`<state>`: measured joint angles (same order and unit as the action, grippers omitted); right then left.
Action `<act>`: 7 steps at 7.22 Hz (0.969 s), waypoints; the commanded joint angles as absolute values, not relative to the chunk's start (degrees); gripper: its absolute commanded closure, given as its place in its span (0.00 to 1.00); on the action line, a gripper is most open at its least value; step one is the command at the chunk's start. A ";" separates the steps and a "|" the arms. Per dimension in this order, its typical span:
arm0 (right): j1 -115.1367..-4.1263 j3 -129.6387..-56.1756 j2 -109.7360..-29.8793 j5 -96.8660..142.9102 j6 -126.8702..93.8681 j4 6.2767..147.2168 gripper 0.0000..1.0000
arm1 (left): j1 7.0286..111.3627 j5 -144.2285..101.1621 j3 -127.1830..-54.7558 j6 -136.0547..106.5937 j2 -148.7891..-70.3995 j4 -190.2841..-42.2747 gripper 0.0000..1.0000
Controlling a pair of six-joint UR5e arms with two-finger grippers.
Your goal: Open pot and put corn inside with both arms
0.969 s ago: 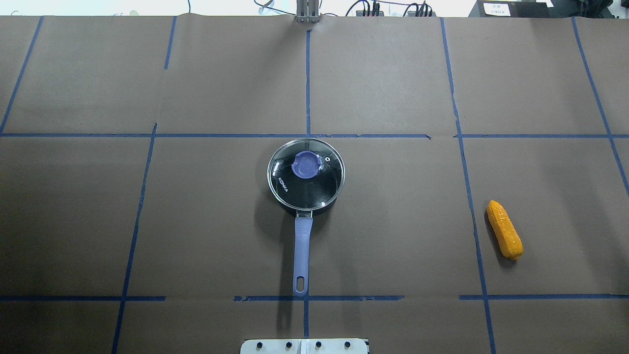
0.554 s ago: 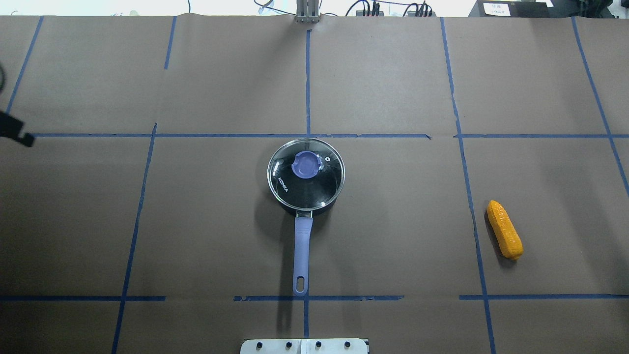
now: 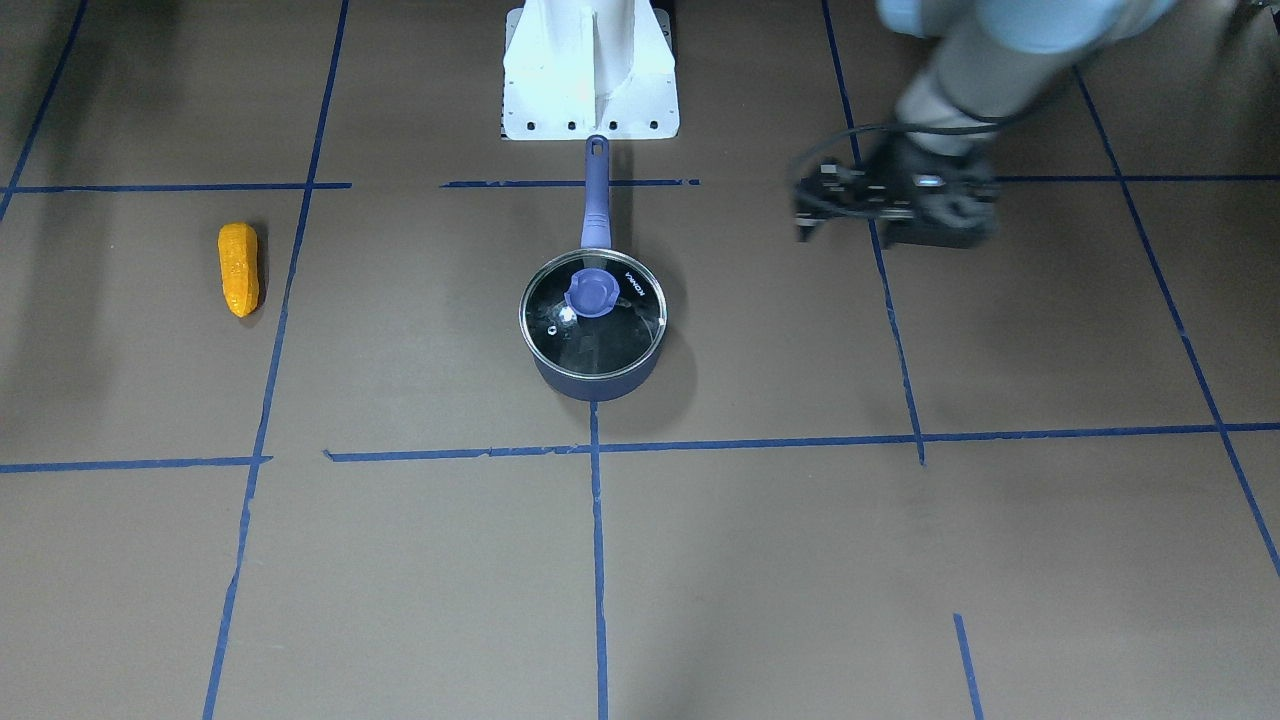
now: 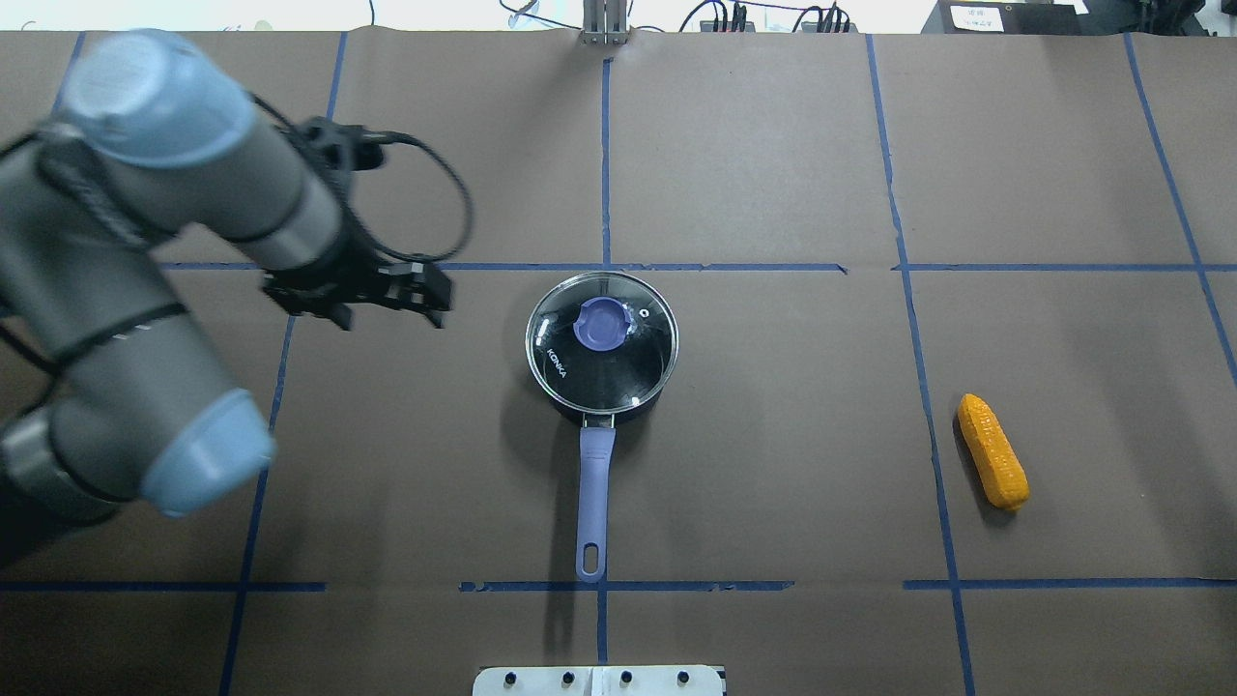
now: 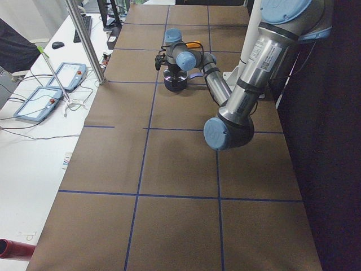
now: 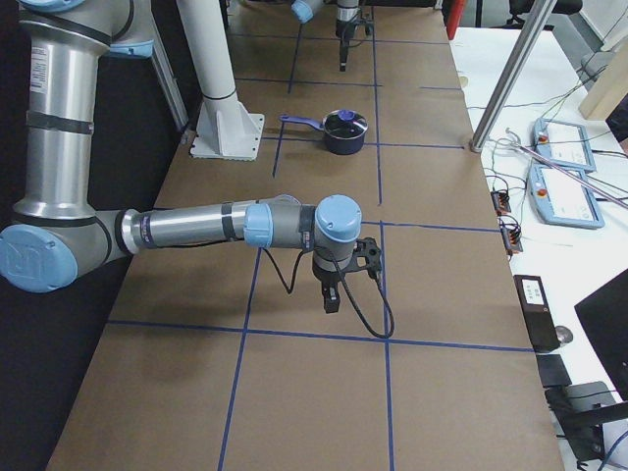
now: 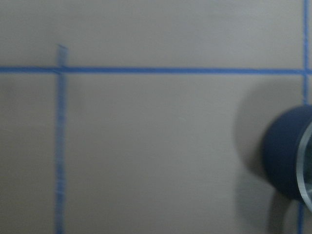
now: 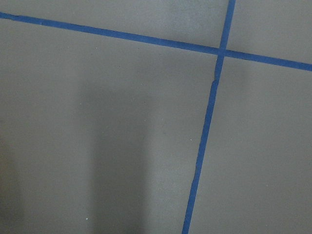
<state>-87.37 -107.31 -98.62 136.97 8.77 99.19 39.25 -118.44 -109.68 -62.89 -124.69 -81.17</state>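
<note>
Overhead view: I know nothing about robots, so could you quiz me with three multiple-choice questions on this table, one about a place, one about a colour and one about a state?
1. Where does the corn cob lie in the overhead view?
A) right of the saucepan, apart from it
B) inside the saucepan
C) on the floor

2. What colour is the knob on top of the saucepan?
A) red
B) blue
C) green

3. What state is the saucepan in?
A) glass lid on
B) uncovered
C) tipped on its side

Answers: 1 A, the cob lies alone, far to the right. 2 B, the knob matches the handle. 3 A, the lid covers the upright pan.
</note>
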 commanded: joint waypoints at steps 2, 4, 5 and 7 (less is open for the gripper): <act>-87.36 -107.23 -98.70 138.94 8.53 99.23 0.00 | 33.41 -110.32 -92.68 -68.89 -143.39 -79.45 0.00; -87.36 -107.23 -98.70 139.48 8.53 99.14 0.00 | 32.87 -110.04 -88.95 -69.43 -145.89 -79.89 0.00; -87.36 -107.23 -98.70 139.48 8.53 99.14 0.00 | 32.00 -110.04 -87.38 -69.26 -146.16 -80.50 0.00; -87.36 -107.14 -98.70 139.48 8.53 99.14 0.00 | 31.64 -107.86 -85.17 -68.91 -145.81 -83.41 0.00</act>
